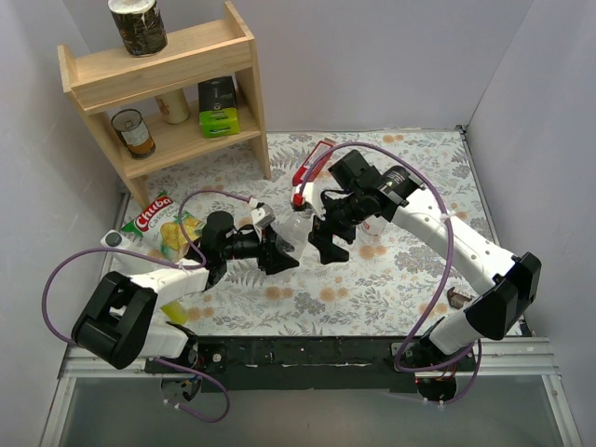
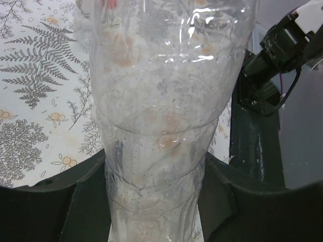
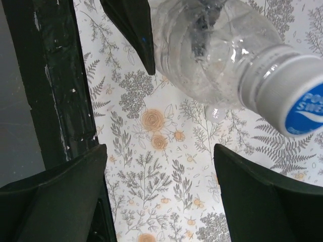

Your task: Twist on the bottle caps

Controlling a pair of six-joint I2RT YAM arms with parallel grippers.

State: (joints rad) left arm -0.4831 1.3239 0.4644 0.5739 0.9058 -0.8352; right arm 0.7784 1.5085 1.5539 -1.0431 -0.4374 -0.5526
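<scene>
Fingers of left gripper (image 2: 154, 201) press both sides of plain bottle (image 2: 161, 101), holding it firmly. Just beside the bottle's neck, right gripper (image 3: 159, 148) stands wide open, touching nothing. Blue-and-white cap (image 3: 303, 108) sits on the bottle's mouth.

In the left wrist view the clear plastic bottle (image 2: 161, 101) runs past both the top and bottom edges, so neither its neck nor its base shows there. The dark fingers (image 2: 60, 201) of the left gripper (image 2: 154, 166) are cut off by the lower edge. In the right wrist view the white screw cap with a blue top (image 3: 298, 106) is clipped by the right edge, and its lettering is only partly readable. The bottle's body leaves the top edge there. Overhead, a small pale shape (image 1: 372, 228) tucked against the white right arm (image 1: 438, 228) may be the second bottle. It is too small and too covered to tell.
</scene>
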